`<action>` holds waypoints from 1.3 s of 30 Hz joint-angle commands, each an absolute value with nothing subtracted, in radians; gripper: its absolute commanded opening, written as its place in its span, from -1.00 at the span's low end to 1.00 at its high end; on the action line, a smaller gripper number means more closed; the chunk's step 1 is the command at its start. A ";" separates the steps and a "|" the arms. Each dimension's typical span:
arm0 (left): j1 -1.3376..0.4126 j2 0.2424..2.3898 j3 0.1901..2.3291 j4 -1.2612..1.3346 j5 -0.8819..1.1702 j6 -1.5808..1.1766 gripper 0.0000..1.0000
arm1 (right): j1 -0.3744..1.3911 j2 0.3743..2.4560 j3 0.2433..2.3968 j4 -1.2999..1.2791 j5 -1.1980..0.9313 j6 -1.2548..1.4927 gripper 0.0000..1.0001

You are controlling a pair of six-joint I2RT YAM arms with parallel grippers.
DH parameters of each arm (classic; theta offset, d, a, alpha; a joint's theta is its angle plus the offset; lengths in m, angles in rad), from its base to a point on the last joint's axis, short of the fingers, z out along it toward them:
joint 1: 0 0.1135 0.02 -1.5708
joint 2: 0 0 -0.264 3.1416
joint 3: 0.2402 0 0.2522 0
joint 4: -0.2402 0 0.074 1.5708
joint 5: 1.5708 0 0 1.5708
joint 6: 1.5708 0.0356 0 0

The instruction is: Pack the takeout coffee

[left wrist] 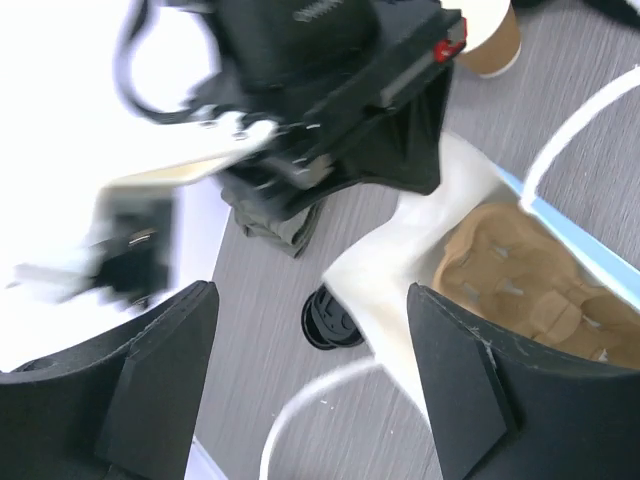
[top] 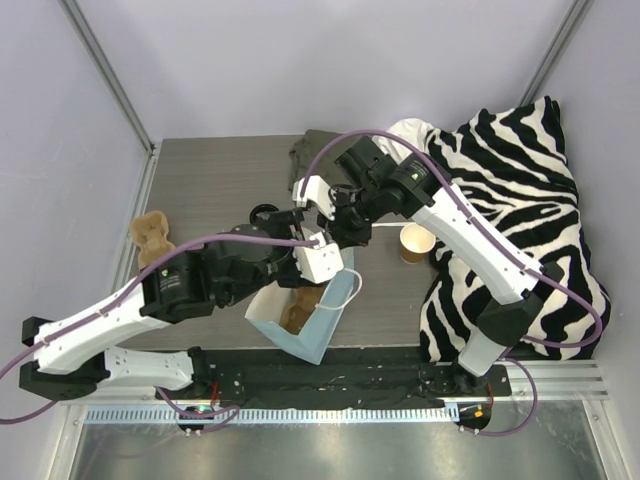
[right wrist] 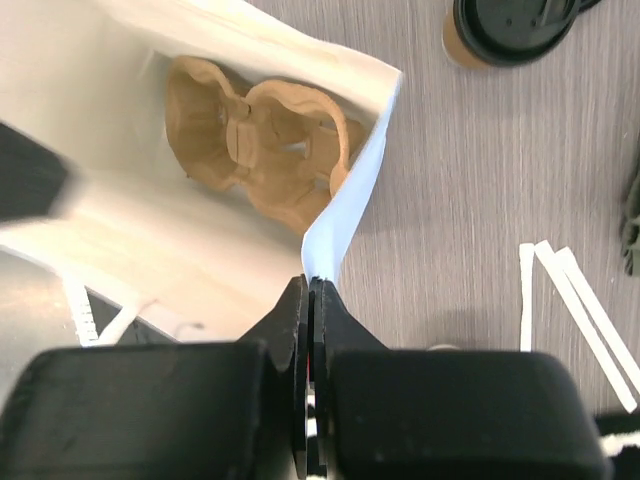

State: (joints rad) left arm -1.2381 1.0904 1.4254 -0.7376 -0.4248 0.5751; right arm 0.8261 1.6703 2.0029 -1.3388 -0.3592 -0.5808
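The takeout coffee (top: pixel 265 213), a tan cup with a black lid, stands on the table behind the left arm. It also shows in the right wrist view (right wrist: pixel 508 28) and as a black lid in the left wrist view (left wrist: pixel 330 320). The blue paper bag (top: pixel 322 335) stands open at the near edge with a brown pulp carrier (right wrist: pixel 258 140) inside. My right gripper (right wrist: pixel 312 285) is shut on the bag's blue rim (right wrist: pixel 355 200). My left gripper (left wrist: pixel 310 295) is open, with its jaws either side of the bag's white inner wall (left wrist: pixel 400 270) and touching nothing.
A lidless tan cup (top: pixel 417 242) stands right of the bag. A second pulp carrier (top: pixel 152 237) lies at the left edge. A zebra-print cloth (top: pixel 510 190) covers the right side. A dark green cloth (top: pixel 315 150) lies at the back. White sticks lie on the table.
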 commanded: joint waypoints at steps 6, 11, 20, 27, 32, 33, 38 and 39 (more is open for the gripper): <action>-1.243 1.065 1.564 -0.797 -0.329 0.457 0.55 | 0.810 1.591 1.919 -1.296 -0.305 -0.577 -0.98; -1.195 1.123 1.773 -0.916 -0.338 0.325 0.58 | 0.750 1.543 1.869 -1.209 -0.285 -0.497 -0.99; -0.791 1.091 1.801 -1.104 -0.177 0.065 0.70 | 0.718 1.345 1.617 -1.028 -0.341 -0.469 -0.98; -0.559 1.046 1.628 -1.129 -0.003 -0.064 0.80 | 0.721 1.264 1.588 -0.943 -0.376 -0.472 -0.98; -0.319 1.075 1.523 -1.085 0.293 -0.075 0.86 | 0.729 1.276 1.690 -1.014 -0.393 -0.500 -0.98; -0.278 1.118 1.520 -1.089 0.348 -0.077 0.87 | 0.732 1.285 1.697 -1.037 -0.393 -0.491 -0.98; -0.124 1.244 1.543 -1.078 0.522 -0.113 0.85 | 0.738 1.318 1.658 -1.088 -0.324 -0.469 -0.98; -0.124 1.268 1.549 -1.074 0.535 -0.118 0.86 | 0.738 1.327 1.661 -1.095 -0.315 -0.471 -0.98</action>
State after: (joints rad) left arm -0.1532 1.2003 1.5192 -1.1088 0.3435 -0.0765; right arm 0.7315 1.2896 1.6623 -1.0714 -0.3645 -0.4889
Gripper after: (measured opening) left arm 0.927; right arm 0.029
